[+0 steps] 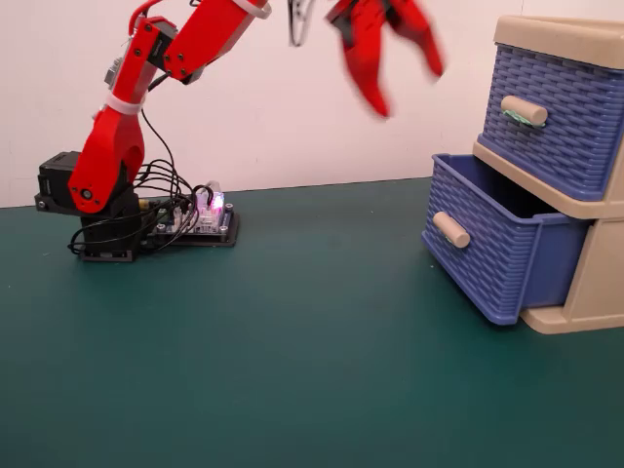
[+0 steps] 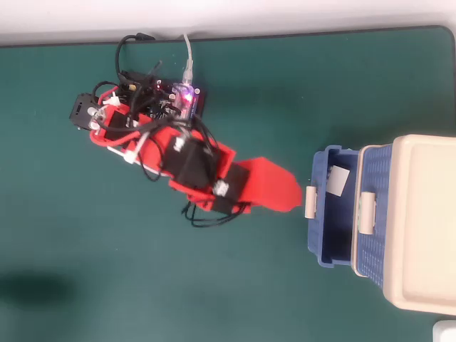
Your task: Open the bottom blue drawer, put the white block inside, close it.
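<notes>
The bottom blue drawer point(image 1: 492, 249) point(image 2: 322, 246) of the beige cabinet point(image 1: 595, 283) point(image 2: 422, 221) stands pulled out, its beige handle point(image 1: 450, 229) facing the arm. In the overhead view the white block point(image 2: 338, 179) lies inside that drawer, near its far end. In the fixed view it is hidden behind the drawer wall. My red gripper point(image 1: 410, 91) point(image 2: 288, 196) is blurred, high above the table and left of the cabinet. Its two jaws are spread apart and hold nothing. The upper blue drawer point(image 1: 556, 107) is closed.
The arm's base point(image 1: 83, 200) and a lit controller board point(image 1: 200, 216) point(image 2: 187, 100) with cables sit at the back left of the green mat point(image 1: 292, 341). A white wall stands behind. A small white object point(image 2: 445, 331) shows at the overhead view's bottom right corner.
</notes>
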{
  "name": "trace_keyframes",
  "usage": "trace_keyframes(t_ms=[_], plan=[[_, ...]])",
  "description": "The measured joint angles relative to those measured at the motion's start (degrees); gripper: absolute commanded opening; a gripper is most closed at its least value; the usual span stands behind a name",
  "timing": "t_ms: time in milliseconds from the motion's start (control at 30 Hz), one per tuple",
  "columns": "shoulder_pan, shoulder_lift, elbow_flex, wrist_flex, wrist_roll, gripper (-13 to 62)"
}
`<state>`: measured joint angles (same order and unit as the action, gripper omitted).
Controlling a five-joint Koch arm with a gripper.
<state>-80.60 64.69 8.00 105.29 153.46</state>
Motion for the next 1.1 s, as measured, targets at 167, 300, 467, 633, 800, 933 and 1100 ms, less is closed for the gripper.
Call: trace_keyframes(t_ms=[167, 300, 467, 633, 800, 933, 1100], plan=[[1.7, -6.5, 0.8, 1.7, -2.4, 33.6], [1.7, -13.3, 1.4, -0.4, -4.6, 33.7], [0.9, -18.0, 1.3, -5.9, -4.7, 33.7], [-1.6, -19.8, 1.4, -13.9, -4.9, 33.7], [-4.0, -23.8, 1.4, -28.1, -5.0, 34.1], [-5.5, -25.0, 1.5, -33.7, -5.0, 34.2], [-5.7, -24.8, 1.5, -33.5, -5.0, 34.1]])
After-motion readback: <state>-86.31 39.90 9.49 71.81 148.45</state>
